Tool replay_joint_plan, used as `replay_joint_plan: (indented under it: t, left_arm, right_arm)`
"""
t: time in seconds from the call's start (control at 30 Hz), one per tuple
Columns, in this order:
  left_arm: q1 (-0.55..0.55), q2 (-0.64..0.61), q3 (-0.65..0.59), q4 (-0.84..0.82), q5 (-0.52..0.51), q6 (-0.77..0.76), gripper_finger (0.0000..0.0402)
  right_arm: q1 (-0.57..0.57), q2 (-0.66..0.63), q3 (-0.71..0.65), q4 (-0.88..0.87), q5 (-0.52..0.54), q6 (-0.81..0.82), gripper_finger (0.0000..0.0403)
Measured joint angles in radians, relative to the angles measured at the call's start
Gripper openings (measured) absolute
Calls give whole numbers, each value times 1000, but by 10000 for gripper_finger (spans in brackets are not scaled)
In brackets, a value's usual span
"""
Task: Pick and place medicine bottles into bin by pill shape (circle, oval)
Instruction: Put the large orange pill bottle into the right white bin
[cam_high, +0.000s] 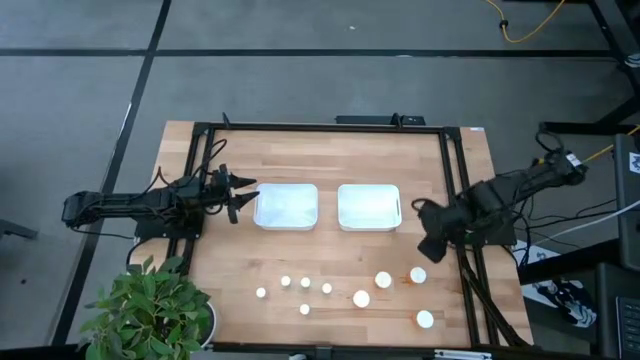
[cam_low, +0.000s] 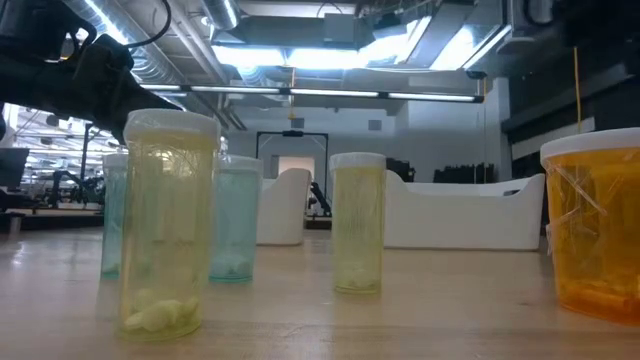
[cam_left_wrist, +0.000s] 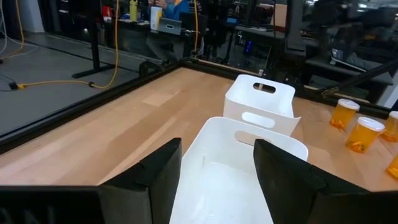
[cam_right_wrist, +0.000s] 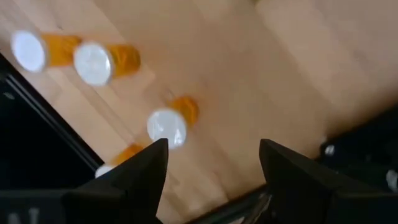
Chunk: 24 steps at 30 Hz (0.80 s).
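A wooden table (cam_high: 330, 260) on grey floor carries two white bins (cam_high: 286, 206) at centre; nine bottles (cam_high: 361, 298) stand lower centre. Left claw (cam_high: 243, 195) gapes beside the left bin; right claw (cam_high: 428, 247), open and empty, hovers at right.

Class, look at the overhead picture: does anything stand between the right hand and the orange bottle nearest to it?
Nothing visible does. The right hand, open and empty, hangs beside the right bin. The nearest orange bottle stands just below it in the high view, with only bare table between them.
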Motion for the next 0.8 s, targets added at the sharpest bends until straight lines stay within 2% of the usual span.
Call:
replay_joint_plan:
  t: [0.23, 0.37, 0.5, 0.8]
  left_arm:
    - [0, 0, 0, 0, -16, 2, 194]
    - [0, 0, 0, 0, -16, 2, 194]
    - [0, 0, 0, 0, -16, 2, 194]
    - [0, 0, 0, -1, -16, 2, 194]
  right_arm:
    - [252, 73, 0, 26, 65, 276, 255]
    - [344, 150, 0, 81, 59, 334, 255]
    - [386, 245, 0, 136, 9, 335, 255]
    - [397, 378, 0, 177, 9, 328, 255]
